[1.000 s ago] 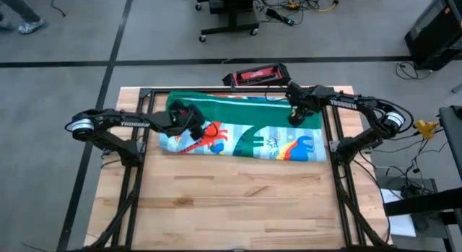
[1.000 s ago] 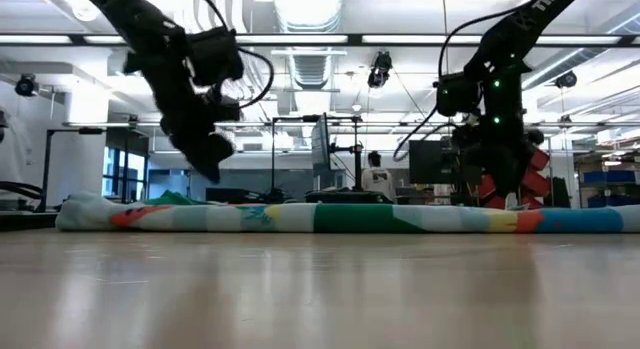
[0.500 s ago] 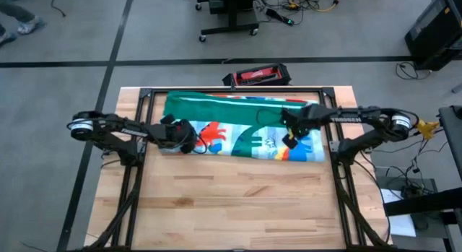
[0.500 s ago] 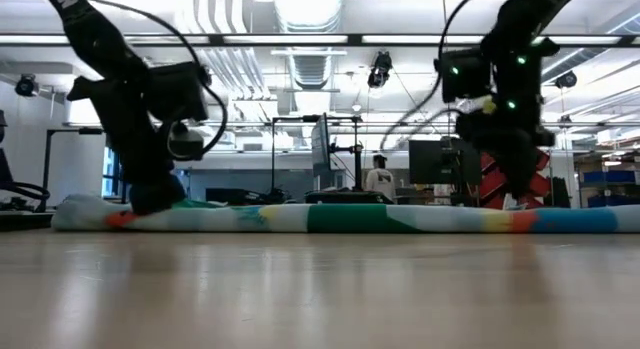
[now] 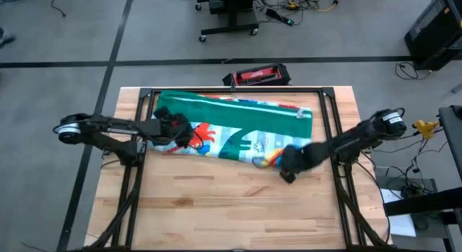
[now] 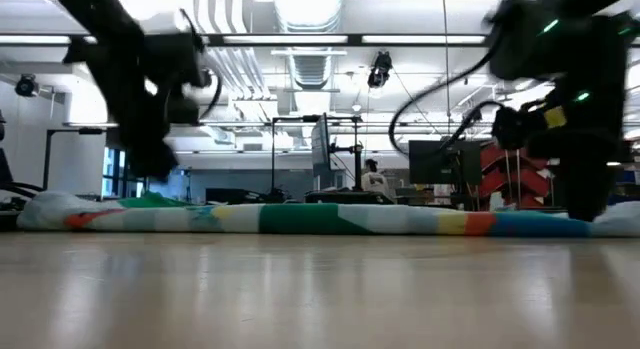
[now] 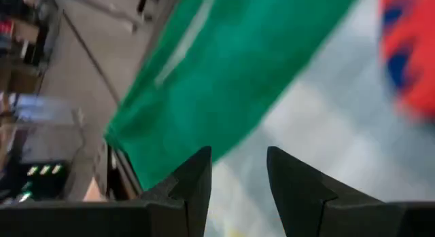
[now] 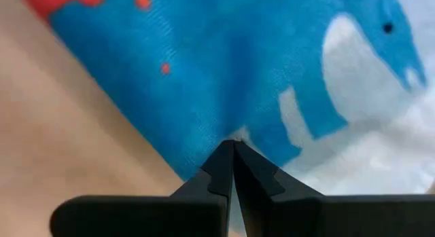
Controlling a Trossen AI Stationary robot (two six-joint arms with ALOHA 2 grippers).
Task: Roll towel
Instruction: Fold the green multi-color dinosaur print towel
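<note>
The towel (image 5: 231, 118), printed with dinosaurs and green along its far side, lies across the far half of the table as a long low band (image 6: 330, 219). Its right end slants toward the near side. My left gripper (image 5: 179, 133) is at its left end, with the fingers a little apart and nothing between them. My right gripper (image 5: 284, 165) points down at the towel's near right corner, with its fingers shut (image 8: 233, 143). My left gripper holds nothing, above the towel's left end (image 7: 234, 138), where the green border meets the pale print. It comes slanting down from the table's left. The towel lies on the table. My right gripper pinches the towel's edge at a blue dinosaur (image 8: 228, 128), near the near right corner, at its fingertips. The fingers come from above, pointing down. The cloth around them lies on the wood.
A black frame (image 5: 330, 122) runs round the work area. A red and black case (image 5: 256, 75) lies just beyond the table's far edge. The near half of the table is bare wood (image 5: 231, 209). A person (image 6: 375, 179) stands far off in the room.
My right gripper has gone from the towel's far right toward the near edge and left, sunk and shut on the near right corner, drawing that end slantwise. My left gripper has narrowed and gone left; the towel's left end has slid left.
</note>
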